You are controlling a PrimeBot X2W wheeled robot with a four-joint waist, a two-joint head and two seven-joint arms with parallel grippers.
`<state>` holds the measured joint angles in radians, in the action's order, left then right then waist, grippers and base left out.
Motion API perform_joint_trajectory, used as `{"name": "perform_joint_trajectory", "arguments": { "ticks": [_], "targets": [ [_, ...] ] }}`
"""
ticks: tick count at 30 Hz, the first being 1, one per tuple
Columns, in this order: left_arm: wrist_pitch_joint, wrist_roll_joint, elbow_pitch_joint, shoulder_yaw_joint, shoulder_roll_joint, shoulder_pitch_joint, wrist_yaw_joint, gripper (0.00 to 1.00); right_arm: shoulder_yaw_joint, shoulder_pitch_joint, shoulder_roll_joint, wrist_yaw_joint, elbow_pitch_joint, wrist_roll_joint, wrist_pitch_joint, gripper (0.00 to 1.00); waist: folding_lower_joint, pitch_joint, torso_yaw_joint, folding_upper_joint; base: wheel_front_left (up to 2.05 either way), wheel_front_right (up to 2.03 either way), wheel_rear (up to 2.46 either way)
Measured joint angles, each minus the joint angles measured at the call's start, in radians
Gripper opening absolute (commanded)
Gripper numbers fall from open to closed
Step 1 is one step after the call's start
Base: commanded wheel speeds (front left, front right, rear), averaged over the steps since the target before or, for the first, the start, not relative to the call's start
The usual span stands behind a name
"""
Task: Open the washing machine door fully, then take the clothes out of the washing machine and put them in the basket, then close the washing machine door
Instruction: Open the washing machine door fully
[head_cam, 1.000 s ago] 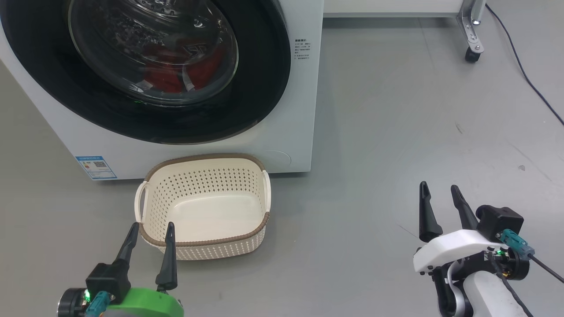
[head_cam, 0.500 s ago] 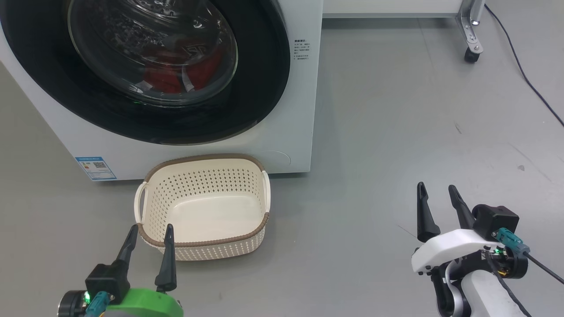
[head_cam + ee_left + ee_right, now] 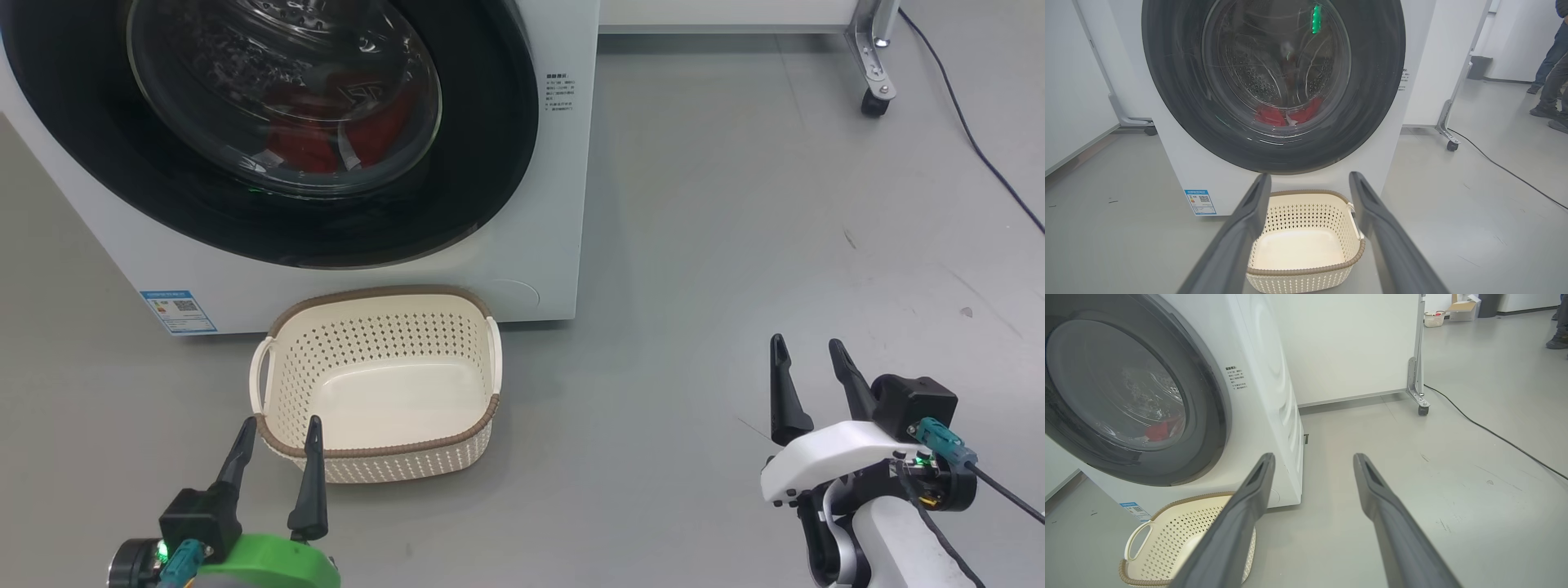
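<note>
Washer door closed, basket empty.
Red clothes behind door glass; basket just beside washer; L gripper & R gripper fingers apart, nothing held.

The right gripper has moved a little toward the left in the head view, above the grey floor, and its white wrist housing has moved with it. The left gripper has gone down very slightly, toward the bottom edge of that view.
</note>
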<state>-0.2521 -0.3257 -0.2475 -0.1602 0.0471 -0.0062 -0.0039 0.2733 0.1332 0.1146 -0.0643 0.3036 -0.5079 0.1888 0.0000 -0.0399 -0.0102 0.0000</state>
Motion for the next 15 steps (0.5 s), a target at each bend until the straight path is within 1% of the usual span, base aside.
{"name": "perform_joint_trajectory", "arguments": {
  "ticks": [11,12,13,14,15],
  "targets": [
    [0.000,-0.003,-0.002,-0.001,-0.001,-0.014,0.000,1.00,0.003,0.002,0.000,0.000,0.006,0.000,0.000,1.00,0.0000,-0.007,0.004,0.0000,0.00,0.00,0.00],
    [0.000,-0.003,-0.002,-0.001,-0.001,-0.014,0.000,1.00,0.005,0.002,0.000,0.001,0.007,0.000,0.000,0.74,0.0000,-0.008,0.004,0.0000,0.00,0.00,0.00],
    [0.000,-0.003,-0.002,-0.002,-0.001,-0.014,0.000,1.00,0.011,0.002,0.001,0.002,0.007,0.000,0.000,0.21,0.0000,-0.009,0.004,0.0000,0.00,0.00,0.00],
    [0.000,-0.003,-0.002,-0.002,-0.001,-0.014,0.000,1.00,0.013,0.002,0.000,0.002,0.007,0.000,0.000,0.00,0.0000,-0.010,0.004,0.0000,0.00,0.00,0.00],
    [0.000,-0.003,-0.002,-0.002,-0.001,-0.014,0.000,1.00,0.013,0.002,0.000,0.002,0.005,0.000,0.000,0.00,0.0000,-0.011,0.004,0.0000,0.00,0.00,0.00]
  ]
}}
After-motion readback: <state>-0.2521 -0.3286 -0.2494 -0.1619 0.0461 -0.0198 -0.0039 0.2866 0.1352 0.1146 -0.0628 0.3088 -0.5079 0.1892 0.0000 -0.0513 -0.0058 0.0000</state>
